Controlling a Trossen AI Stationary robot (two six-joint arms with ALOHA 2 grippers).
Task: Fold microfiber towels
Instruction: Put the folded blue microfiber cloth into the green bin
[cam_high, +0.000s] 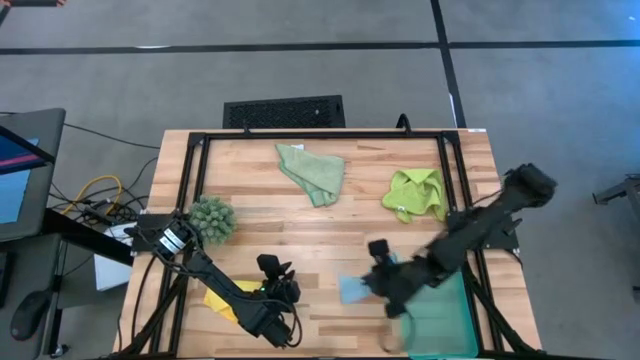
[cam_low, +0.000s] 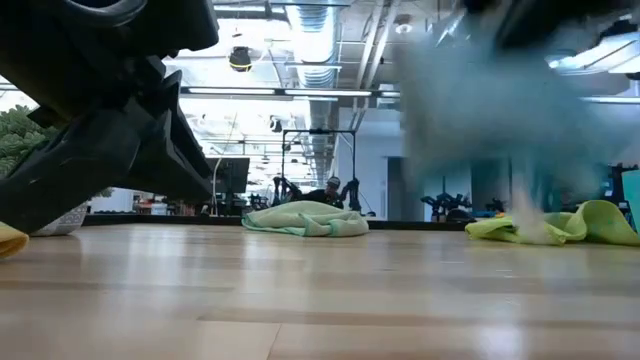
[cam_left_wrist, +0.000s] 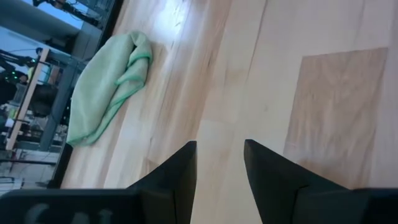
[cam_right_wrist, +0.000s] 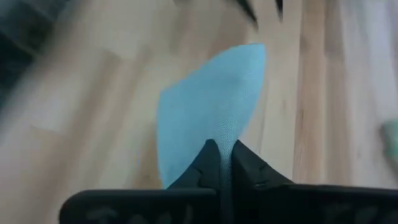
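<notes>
A light blue towel (cam_high: 350, 291) hangs near the table's front edge with my right gripper (cam_right_wrist: 224, 144) shut on it; the low view shows it as a blurred blue cloth (cam_low: 480, 100) above the table. My left gripper (cam_left_wrist: 221, 146) stands open over bare wood at the front left, nothing between its fingers. A yellow towel (cam_high: 222, 300) lies flat under the left arm. A pale sage green towel (cam_high: 312, 172) lies crumpled at the far middle, and a lime green towel (cam_high: 415, 193) lies crumpled at the far right. My right gripper pinches the light blue towel between its two fingers at an edge (cam_right_wrist: 222, 134); one layer or several, I cannot tell. The fingers slant downward from the table's right. The cloth spreads out slack below the fingers, mostly raised off the wood.
A dark-green fuzzy clump (cam_high: 212, 218) sits at the left beside the left arm's base. A teal plastic tray (cam_high: 445, 318) stands at the front right corner under the right arm. Black rails (cam_high: 320, 135) frame the tabletop. Bare wood lies in the middle between the towels.
</notes>
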